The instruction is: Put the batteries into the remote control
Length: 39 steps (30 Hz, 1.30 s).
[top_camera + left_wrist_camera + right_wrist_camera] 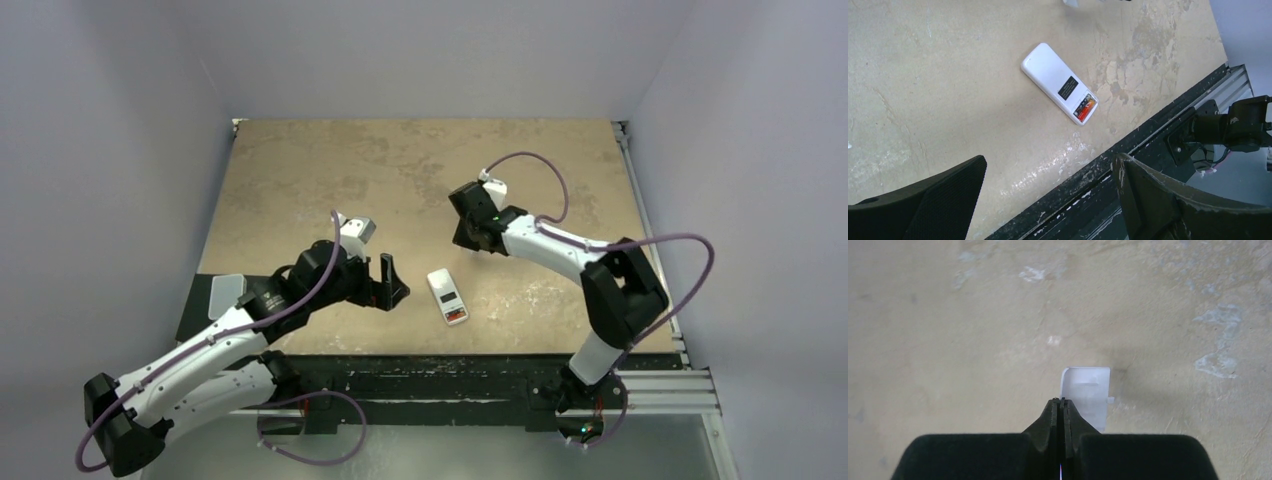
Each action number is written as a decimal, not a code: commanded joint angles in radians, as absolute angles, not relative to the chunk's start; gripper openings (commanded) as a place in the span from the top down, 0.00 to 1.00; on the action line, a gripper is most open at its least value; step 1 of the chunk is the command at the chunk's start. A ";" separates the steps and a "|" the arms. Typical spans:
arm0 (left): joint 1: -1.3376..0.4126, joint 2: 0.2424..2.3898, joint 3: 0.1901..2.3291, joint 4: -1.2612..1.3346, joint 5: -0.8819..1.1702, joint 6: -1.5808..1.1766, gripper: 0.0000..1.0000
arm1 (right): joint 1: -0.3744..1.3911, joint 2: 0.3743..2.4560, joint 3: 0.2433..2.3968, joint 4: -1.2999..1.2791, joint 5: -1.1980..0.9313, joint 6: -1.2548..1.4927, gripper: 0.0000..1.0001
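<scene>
White plastic catches the eye first: the remote control [1055,80] lies back-up on the tan table [300,170], between the two arms and close to the near edge. The batteries [1086,106] sit side by side in its uncovered end. I read the loading itself as done and the closing-up as what remains.

The left gripper [1050,161] hovers near the remote with its jaws spread as wide as they seem to go and nothing between them. The right gripper [1063,402] is farther back over the table, its jaws pressed tight together. Its tips are right at the edge of a thin light-grey plate [1093,390] held up off the table. They nip it by that edge.

Trouble could come from that plate. It is thin and already up off the surface, so it may turn in the shut tips. If it is carried over crooked, it could catch on the batteries instead of seating. A bump from the wide left jaws could also turn the remote or shake the cells loose while they lie exposed.

By count: one remote, two batteries (one reddish-orange, one dark), one plate, two arms, two grippers.
</scene>
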<state>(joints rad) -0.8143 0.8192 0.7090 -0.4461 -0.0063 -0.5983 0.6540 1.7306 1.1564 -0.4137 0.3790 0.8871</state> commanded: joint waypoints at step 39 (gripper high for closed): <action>-0.665 0.885 0.400 1.148 0.609 -1.472 0.32 | 0.658 0.853 0.651 0.749 -0.758 1.260 1.00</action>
<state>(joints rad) -0.6727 0.8555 0.4248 0.8040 0.5537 -1.3071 0.6544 0.8501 0.6701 0.4629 -0.6807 1.0901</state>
